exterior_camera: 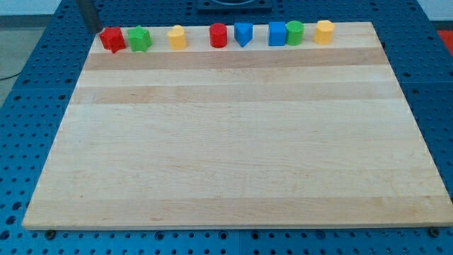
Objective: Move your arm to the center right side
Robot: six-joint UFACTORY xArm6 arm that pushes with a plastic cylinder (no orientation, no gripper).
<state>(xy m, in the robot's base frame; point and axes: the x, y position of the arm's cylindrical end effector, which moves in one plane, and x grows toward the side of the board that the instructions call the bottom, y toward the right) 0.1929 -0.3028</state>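
- My tip (98,31) sat at the surface's (233,156) top-left corner, just beside the red star (112,39); no gripper showed, so I cannot tell its state.
- Sweeping along the top edge toward the right edge's middle would likely scatter the block row.

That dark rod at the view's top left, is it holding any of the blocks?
No, nothing is held. My tip only pushes; it rests at the board's top left corner, just left of the red star block, apparently not touching it.
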